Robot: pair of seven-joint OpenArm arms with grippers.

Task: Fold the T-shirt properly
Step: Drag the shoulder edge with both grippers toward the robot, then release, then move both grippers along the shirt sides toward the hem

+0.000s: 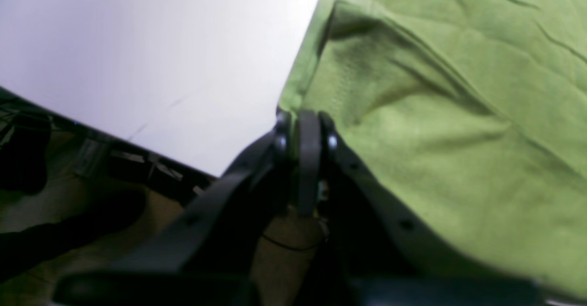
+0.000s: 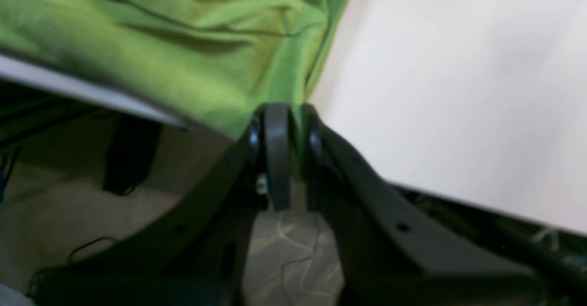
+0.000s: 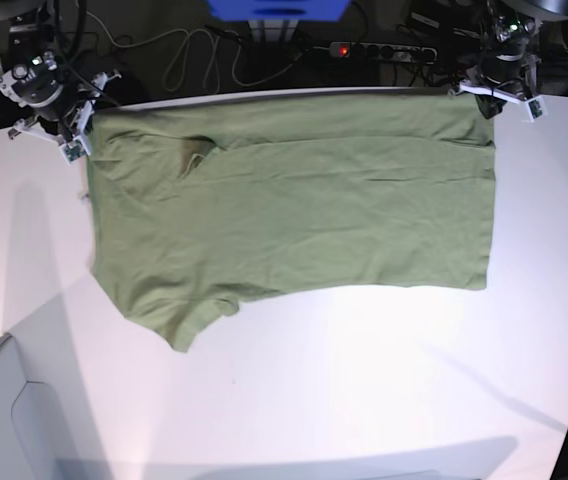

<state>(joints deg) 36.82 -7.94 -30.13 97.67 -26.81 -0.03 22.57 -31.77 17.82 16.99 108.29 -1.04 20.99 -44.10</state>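
The plain olive-green short-sleeved cotton T-shirt (image 3: 294, 200) is spread flat across the far half of the white tabletop (image 3: 344, 390), one sleeve pointing toward the near edge. Its far corner on the base view's right is pinched in the clenched left tool (image 1: 302, 122); cloth is seen caught between the black jaws. The far corner on that view's left is likewise gripped by the closed right tool (image 2: 286, 118). No readable writing, brand or label is seen on the cloth.
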